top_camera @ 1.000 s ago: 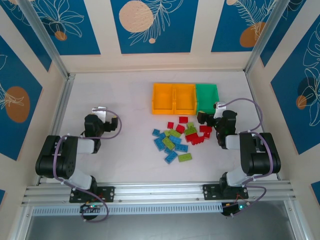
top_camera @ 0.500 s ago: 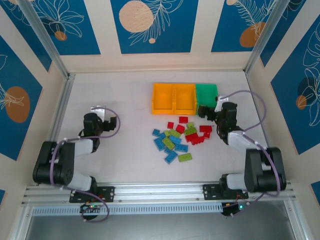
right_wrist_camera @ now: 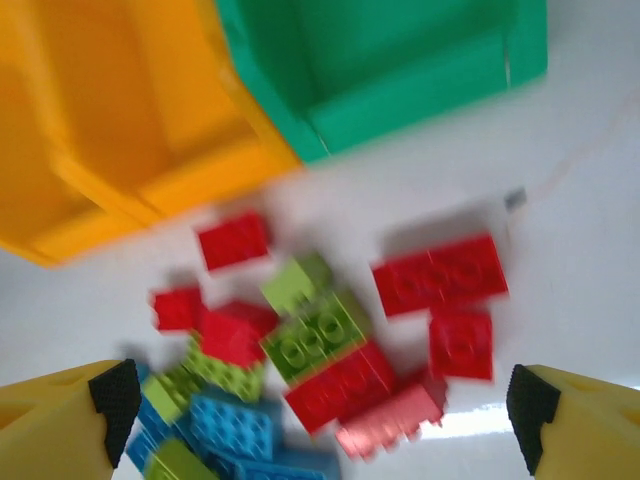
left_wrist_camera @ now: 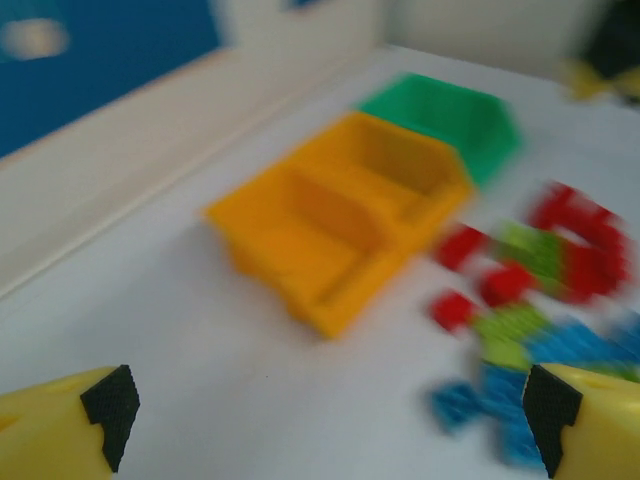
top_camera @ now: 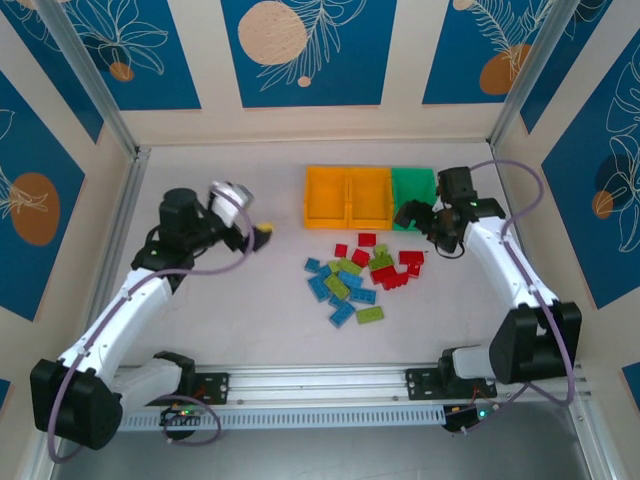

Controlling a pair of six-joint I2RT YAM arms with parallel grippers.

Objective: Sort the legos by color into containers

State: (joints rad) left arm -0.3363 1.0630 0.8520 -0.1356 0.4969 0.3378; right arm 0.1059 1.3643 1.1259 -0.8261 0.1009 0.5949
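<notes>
The top view is showing both arms leaning over the white table (top_camera: 250, 310). The blurry right wrist view is showing the legos' (top_camera: 355, 275) studs up close. The left gripper (top_camera: 257, 234) is hanging wide open at middle left, well apart from the pile. The right gripper (top_camera: 418, 220), wide open too, is hovering near the pile's upper right, just below the containers (top_camera: 346, 196).

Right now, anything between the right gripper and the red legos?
Nothing visible. The right gripper is open, facing the red legos with nothing in between. Two on the right of its wrist view lie apart from the rest; others touch lime green legos.
</notes>
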